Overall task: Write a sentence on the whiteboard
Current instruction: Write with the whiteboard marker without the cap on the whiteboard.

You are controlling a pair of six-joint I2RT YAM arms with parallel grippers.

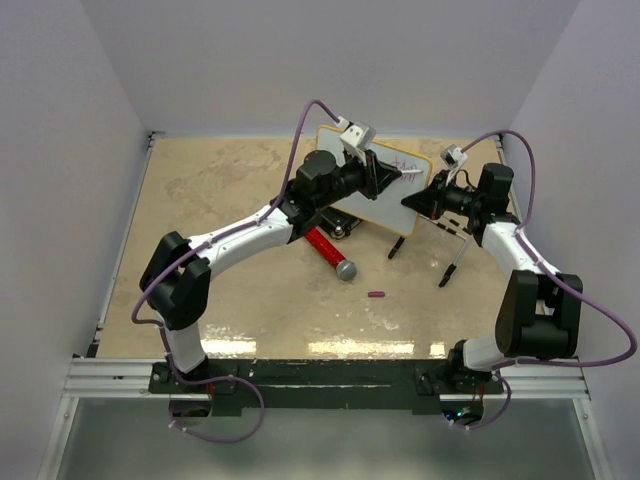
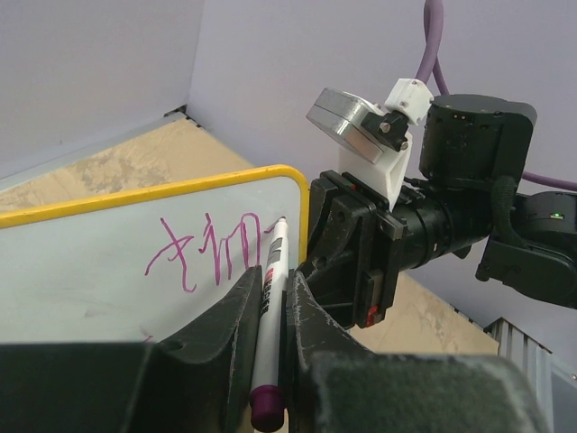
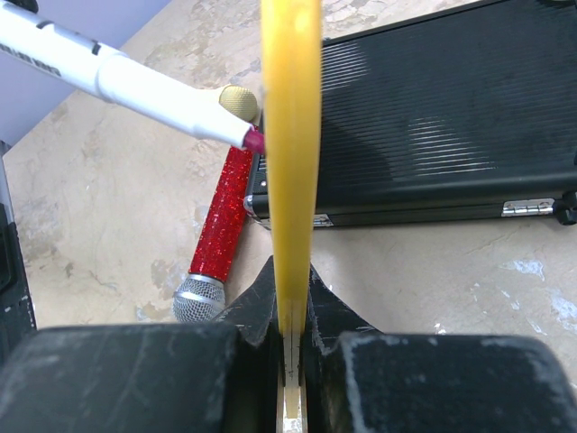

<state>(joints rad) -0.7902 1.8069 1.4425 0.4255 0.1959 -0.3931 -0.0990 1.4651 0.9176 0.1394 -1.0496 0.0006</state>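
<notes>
Left wrist: purple sentence [image 2: 214, 253], seemingly illegible.

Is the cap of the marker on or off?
Off. The marker shows its bare purple tip, at the whiteboard beside its yellow rim.

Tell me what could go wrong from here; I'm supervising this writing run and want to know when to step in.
1. The marker, clamped in the left gripper, has its tip on the whiteboard right beside the yellow rim; the next stroke may run off the edge.
2. The right gripper pinches only the whiteboard's thin edge, so writing pressure may tilt or slip it, spoiling the sentence.
</notes>
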